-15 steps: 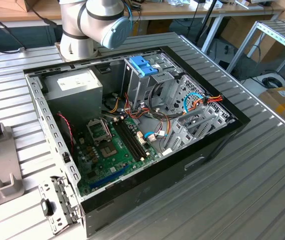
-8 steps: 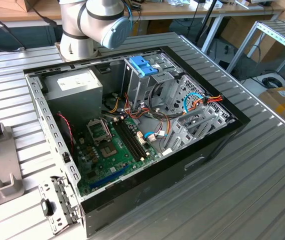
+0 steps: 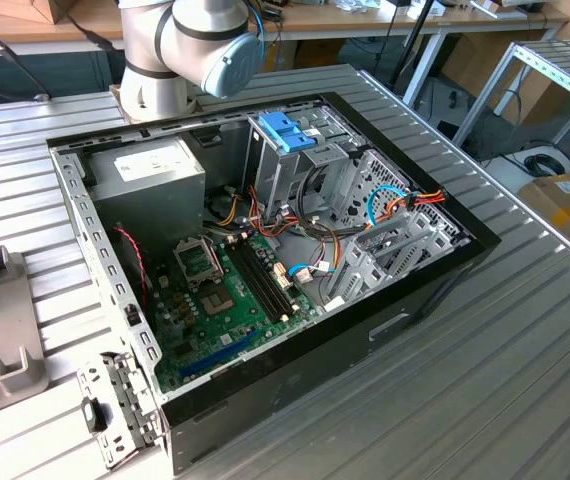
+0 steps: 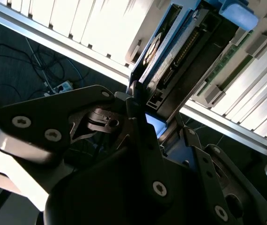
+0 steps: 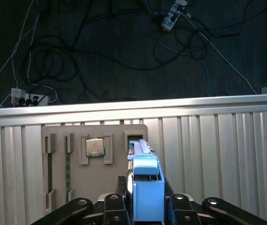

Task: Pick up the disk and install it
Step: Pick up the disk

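Observation:
The disk (image 5: 146,187) hangs on edge in my gripper above the grey holder block (image 5: 77,187), with its light-blue carrier frame facing the first wrist view. My gripper (image 5: 146,208) straddles it, one dark finger against each flat side, and looks shut on it. In the second wrist view the disk (image 4: 171,61) shows its connector edge and blue frame, and one finger (image 4: 140,126) lies along its side. The open computer case (image 3: 425,290) lies on the table in the exterior view, with a blue-latched drive cage (image 3: 285,130) at its back.
A processor chip (image 5: 95,146) sits in a pocket of the holder block. The holder block (image 3: 0,330) lies at the exterior view's left edge. Inside the case are a grey power supply (image 3: 155,180), a motherboard (image 3: 235,290) and loose cables (image 3: 395,205). The arm's base (image 3: 185,50) stands behind the case.

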`<state>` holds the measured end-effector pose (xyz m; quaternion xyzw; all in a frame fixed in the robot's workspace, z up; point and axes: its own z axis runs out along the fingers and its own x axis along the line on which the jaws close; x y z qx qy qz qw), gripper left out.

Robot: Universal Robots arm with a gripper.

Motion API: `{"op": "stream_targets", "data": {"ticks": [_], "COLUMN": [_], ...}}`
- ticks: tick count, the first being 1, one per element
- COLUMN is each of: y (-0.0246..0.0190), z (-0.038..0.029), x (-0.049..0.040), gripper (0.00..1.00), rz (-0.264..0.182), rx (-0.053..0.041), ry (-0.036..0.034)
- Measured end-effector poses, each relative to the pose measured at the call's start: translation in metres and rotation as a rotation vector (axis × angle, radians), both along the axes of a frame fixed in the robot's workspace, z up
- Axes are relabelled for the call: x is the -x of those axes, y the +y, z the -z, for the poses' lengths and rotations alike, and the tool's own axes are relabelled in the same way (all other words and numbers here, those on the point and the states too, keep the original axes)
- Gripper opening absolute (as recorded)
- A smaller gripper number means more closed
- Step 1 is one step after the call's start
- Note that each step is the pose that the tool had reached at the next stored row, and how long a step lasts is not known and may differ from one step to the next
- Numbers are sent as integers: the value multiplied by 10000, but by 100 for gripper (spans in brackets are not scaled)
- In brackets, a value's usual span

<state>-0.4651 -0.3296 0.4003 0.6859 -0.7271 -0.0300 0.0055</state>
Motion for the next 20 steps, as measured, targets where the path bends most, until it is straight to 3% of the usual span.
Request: {"op": "stream_targets", "data": {"ticks": [20], "y": [0], "z": [-248], "x": [0], "gripper": [37], "rz": [0], "rx": [0], "ry": [0]}}
